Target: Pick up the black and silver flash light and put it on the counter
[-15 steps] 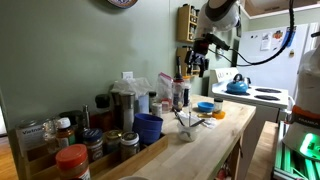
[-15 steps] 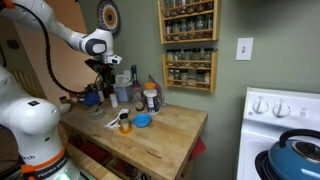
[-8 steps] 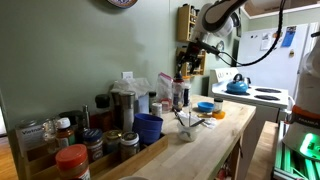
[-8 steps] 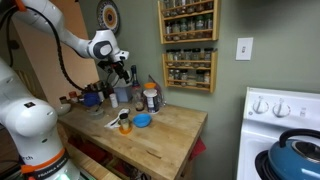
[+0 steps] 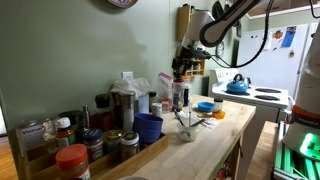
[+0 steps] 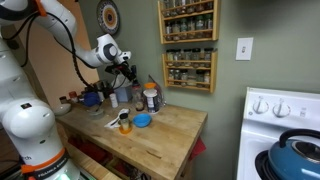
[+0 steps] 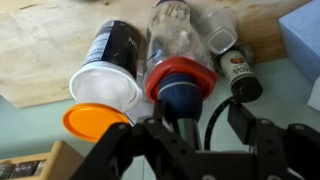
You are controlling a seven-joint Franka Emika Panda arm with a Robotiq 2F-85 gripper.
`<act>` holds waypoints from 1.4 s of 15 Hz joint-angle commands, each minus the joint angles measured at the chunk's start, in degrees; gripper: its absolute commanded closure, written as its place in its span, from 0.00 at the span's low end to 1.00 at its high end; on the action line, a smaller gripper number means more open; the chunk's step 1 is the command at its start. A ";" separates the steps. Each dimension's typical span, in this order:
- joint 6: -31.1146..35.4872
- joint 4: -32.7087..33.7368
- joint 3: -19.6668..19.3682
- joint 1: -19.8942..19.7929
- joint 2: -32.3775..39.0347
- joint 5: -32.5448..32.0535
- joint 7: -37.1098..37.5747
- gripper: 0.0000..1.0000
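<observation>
Wrist view: tool (image 7: 195,128) spread wide abv red-lidded jar (image 7: 180,50); counter (image 7: 40,50) pale wood, cluttered; wall (image 5: 60,50) green.

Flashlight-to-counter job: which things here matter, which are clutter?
Job: gripper, counter; flashlight not clearly made out.
Clutter: kettle, spice rack, black can, red-rimmed jar, orange lid, blue cups.

Pale wooden butcher-block counter (image 5: 215,145) (image 6: 170,125) (image 7: 40,50), long and level, running along the green wall (image 5: 60,50) in both exterior views; I cannot single out the black and silver flash light among the clutter crowding its wall side.
</observation>
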 commanded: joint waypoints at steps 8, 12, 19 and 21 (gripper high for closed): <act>-6.52 2.33 -0.91 0.72 -2.97 -11.88 10.91 0.86; -7.83 -1.62 -3.82 -1.54 -10.49 -5.24 12.41 0.86; -11.46 -16.82 -4.55 -11.64 -23.72 -7.66 24.20 0.86; -12.00 -20.42 -4.08 -13.98 -25.37 -7.05 28.56 0.86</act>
